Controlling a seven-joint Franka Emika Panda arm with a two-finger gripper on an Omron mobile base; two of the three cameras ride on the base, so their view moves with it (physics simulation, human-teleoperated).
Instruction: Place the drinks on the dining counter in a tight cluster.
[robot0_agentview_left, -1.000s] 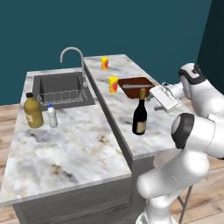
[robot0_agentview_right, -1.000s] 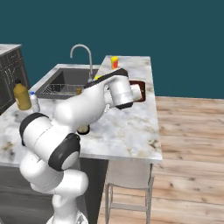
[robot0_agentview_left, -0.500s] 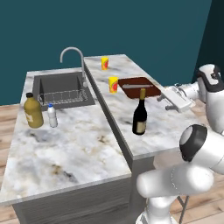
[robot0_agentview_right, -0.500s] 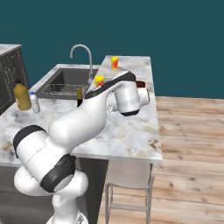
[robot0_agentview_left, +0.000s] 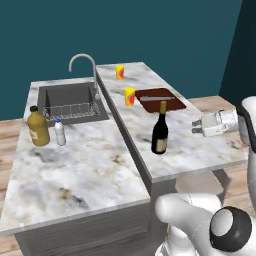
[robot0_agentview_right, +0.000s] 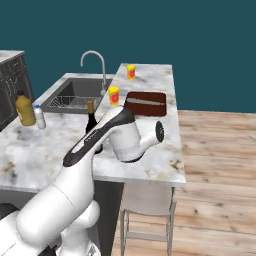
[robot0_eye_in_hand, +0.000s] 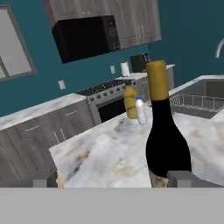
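My fingers (robot0_agentview_left: 194, 127) are spread wide and empty beside the wine bottle (robot0_agentview_left: 160, 131) standing upright on the dining worktop (robot0_agentview_left: 200, 150); it looks heavy, rigid, slick glass and bottom-heavy, so I judge the broad lower body safer than the neck.

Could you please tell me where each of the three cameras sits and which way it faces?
Left base view: behind the arm's left, looking down over the dining counter and sink; gripper at right.
Right base view: behind the right; the white arm hides part of the wine bottle.
Hand view: level, facing the wine bottle; finger tips below.
Shared: wine bottle, amber bottle.
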